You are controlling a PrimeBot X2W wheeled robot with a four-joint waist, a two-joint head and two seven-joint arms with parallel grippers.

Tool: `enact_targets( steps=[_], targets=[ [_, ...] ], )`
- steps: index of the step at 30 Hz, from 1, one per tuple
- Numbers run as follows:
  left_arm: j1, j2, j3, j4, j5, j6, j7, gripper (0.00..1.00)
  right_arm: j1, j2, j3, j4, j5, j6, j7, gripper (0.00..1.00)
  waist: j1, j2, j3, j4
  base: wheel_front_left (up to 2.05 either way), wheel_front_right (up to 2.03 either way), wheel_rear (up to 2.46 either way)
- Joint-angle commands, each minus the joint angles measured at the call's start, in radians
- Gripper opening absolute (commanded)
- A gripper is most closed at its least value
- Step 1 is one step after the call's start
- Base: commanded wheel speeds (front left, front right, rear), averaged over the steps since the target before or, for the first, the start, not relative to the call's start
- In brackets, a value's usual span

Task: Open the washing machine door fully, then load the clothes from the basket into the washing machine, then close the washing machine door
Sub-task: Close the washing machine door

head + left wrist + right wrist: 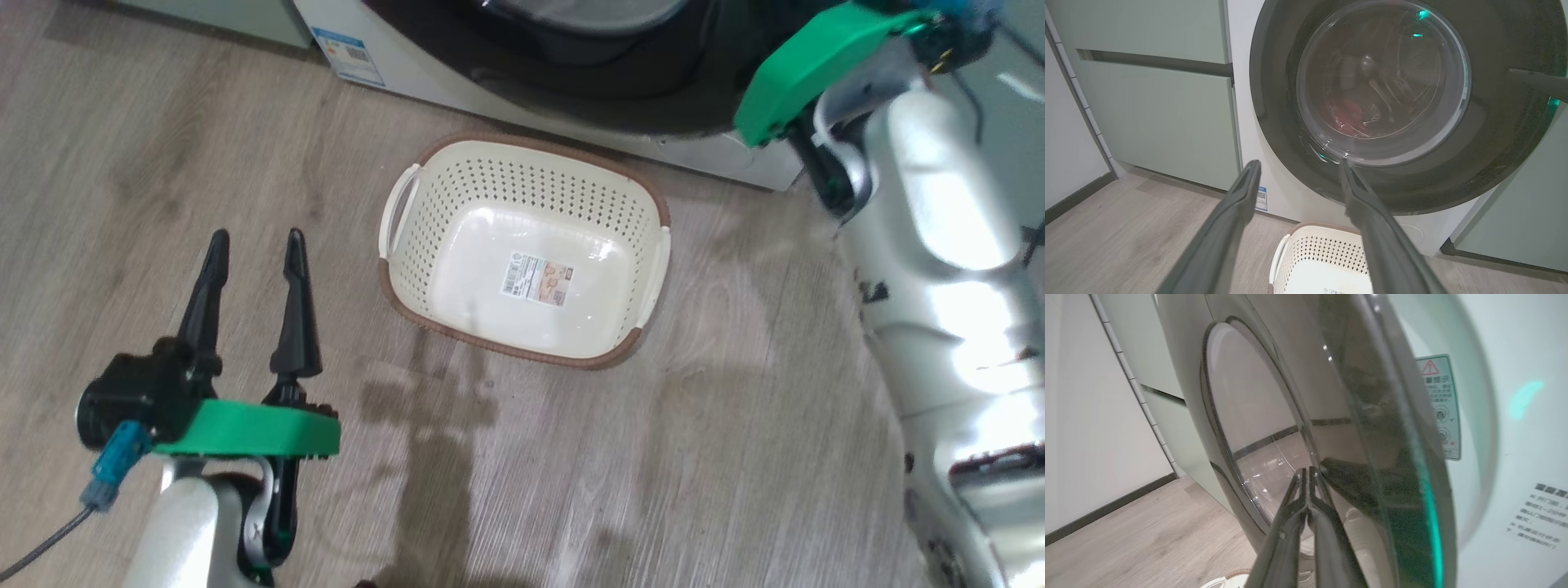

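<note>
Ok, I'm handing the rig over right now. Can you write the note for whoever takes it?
Left gripper: open, empty, over the floor beside the basket.
Right gripper: shut, holding nothing, tips at the washing machine door, by its black rim.
Basket is empty. The clothes show red through the door glass, inside the washing machine.
Done: loading.
Left: closing the door. It looks swung nearly to, but I cannot tell whether it is latched. Probably push until it catches, then back the right arm off.
</note>
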Motion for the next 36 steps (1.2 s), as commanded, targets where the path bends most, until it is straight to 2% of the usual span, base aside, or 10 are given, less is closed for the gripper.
enact_targets(
  steps=[1, 17, 22, 29, 30, 31, 32, 36],
  targets=[
    [-0.041, 0.004, 0.042, -0.031, 0.007, -0.007, -0.009, 1.0, -0.062, 0.011, -0.016, -0.009, -0.015, -0.001, -0.014, 0.0, 0.0, 0.0, 0.009, 0.007, 0.0, 0.0, 0.0],
    [-0.075, -0.027, 0.057, -0.008, 0.038, -0.04, -0.009, 1.0, -0.275, -0.017, -0.232, 0.28, -0.152, -0.001, -0.14, 0.0, 0.0, 0.0, 0.038, 0.034, 0.0, 0.0, 0.0],
    [-0.068, -0.031, 0.064, -0.002, 0.048, -0.047, -0.009, 1.0, -0.272, 0.001, -0.199, 0.328, -0.15, -0.001, -0.168, 0.0, 0.0, 0.0, 0.024, 0.023, 0.0, 0.0, 0.0],
    [-0.045, -0.022, 0.073, 0.021, 0.069, -0.052, -0.009, 1.0, -0.164, 0.016, -0.065, 0.309, -0.064, -0.001, -0.199, 0.0, 0.0, 0.0, -0.033, -0.03, 0.0, 0.0, 0.0],
    [-0.041, -0.019, 0.074, 0.023, 0.071, -0.052, -0.009, 1.0, -0.139, 0.016, -0.044, 0.292, -0.046, -0.001, -0.203, 0.13, 0.0, 0.0, -0.043, -0.04, 0.0, 0.0, 0.0],
    [-0.037, -0.016, 0.073, 0.025, 0.073, -0.051, -0.009, 1.0, -0.11, 0.017, -0.025, 0.272, -0.024, -0.001, -0.205, 0.47, 0.0, 0.0, -0.054, -0.051, 0.0, 0.0, 0.0],
    [-0.032, -0.013, 0.074, 0.026, 0.074, -0.051, -0.009, 1.0, -0.079, 0.017, -0.007, 0.251, -0.003, -0.001, -0.207, 1.0, 0.0, 0.0, -0.066, -0.063, 0.0, 0.0, 0.0],
    [-0.011, 0.001, 0.078, 0.023, 0.08, -0.044, -0.001, 1.0, 0.054, 0.017, 0.02, 0.15, 0.037, -0.001, -0.212, 1.0, 0.0, 0.0, -0.108, -0.118, 0.0, 0.0, 0.0]
  ],
)
